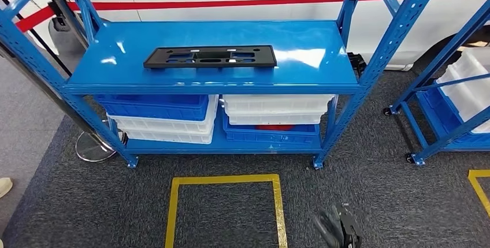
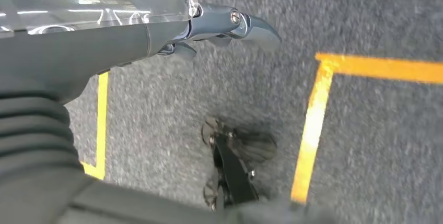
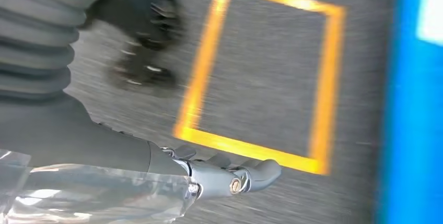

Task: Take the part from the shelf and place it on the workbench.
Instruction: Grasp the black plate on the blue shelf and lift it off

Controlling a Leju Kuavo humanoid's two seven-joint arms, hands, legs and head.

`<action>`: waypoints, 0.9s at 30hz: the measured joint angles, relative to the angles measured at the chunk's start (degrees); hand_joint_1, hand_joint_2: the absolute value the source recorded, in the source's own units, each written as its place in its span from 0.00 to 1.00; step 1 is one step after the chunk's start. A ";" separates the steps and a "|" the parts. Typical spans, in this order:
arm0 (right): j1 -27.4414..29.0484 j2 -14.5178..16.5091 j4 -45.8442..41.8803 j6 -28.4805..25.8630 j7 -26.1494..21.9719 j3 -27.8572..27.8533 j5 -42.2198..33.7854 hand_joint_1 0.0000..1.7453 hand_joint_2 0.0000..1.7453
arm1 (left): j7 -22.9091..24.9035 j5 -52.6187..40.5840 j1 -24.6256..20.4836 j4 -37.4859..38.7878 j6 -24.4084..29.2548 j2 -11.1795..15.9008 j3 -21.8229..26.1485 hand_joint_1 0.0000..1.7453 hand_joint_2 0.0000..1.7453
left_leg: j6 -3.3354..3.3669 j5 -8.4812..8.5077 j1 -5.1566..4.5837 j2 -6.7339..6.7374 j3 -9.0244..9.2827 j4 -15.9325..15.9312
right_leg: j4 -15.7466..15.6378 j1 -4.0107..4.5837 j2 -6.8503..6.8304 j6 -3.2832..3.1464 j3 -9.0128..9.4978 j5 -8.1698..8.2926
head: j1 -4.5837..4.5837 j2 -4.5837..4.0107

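The part is a flat black plastic plate with several cut-outs [image 1: 210, 56]. It lies lengthwise near the middle of the blue shelf's top board [image 1: 312, 57]. My right hand [image 1: 338, 228] is a blurred dark shape low at the bottom edge, well short of the shelf and over the carpet. In the right wrist view that hand [image 3: 230, 174] hangs above a yellow floor square, thumb out and holding nothing. In the left wrist view my left hand [image 2: 224, 25] also hangs over the grey carpet, fingers apart and empty.
Under the top board sit blue bins [image 1: 153, 108] and white bins [image 1: 277, 109]. A yellow taped square [image 1: 225, 180] marks the carpet before the shelf. A second blue rack [image 1: 456, 86] stands at the right, a stanchion base [image 1: 92, 147] at the left, and a white car behind.
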 joint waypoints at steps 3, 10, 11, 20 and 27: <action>-0.52 0.04 -4.60 1.13 -1.37 1.40 -1.40 0.00 0.00 | -0.39 -0.87 -0.42 0.29 -0.13 -0.26 1.61 0.00 0.00 | -0.85 -0.33 0.27 -0.08 -0.19 0.20 | 0.20 0.45 -0.21 -1.71 -0.19 -0.45 | -0.02 0.00; -2.61 0.04 -18.04 4.23 -5.48 6.01 -5.53 0.00 0.00 | -1.27 -3.36 -1.53 0.99 -0.28 -0.72 6.50 0.00 0.00 | -1.09 -5.85 0.33 3.00 -9.50 16.88 | -0.19 1.24 -1.80 -3.44 0.42 -0.82 | -0.06 0.00; -2.86 0.04 -20.02 4.69 -6.07 6.78 -6.11 0.00 0.00 | -1.43 -3.70 -1.56 1.11 -0.32 -0.81 7.24 0.00 0.00 | -0.88 -4.11 0.29 3.04 -9.31 15.51 | -0.18 1.37 -1.95 -3.47 0.68 -0.98 | -0.06 0.00; -5.93 -0.03 -37.11 8.71 -11.40 13.06 -11.48 0.00 0.00 | -2.93 -6.81 -2.42 1.85 -1.09 -1.57 13.63 0.00 0.00 | 1.53 2.73 -0.55 3.52 -4.01 1.22 | 0.87 1.57 -2.20 -1.28 0.87 -2.44 | 0.03 0.00; -6.64 -0.55 -49.41 12.07 -15.37 17.85 -15.58 0.00 0.00 | -4.15 -8.96 -3.14 2.45 -1.86 -2.52 18.50 0.00 0.00 | 2.66 2.27 -1.09 2.91 -3.18 0.93 | 11.74 1.61 -1.47 -1.27 -5.73 -4.18 | 0.05 0.00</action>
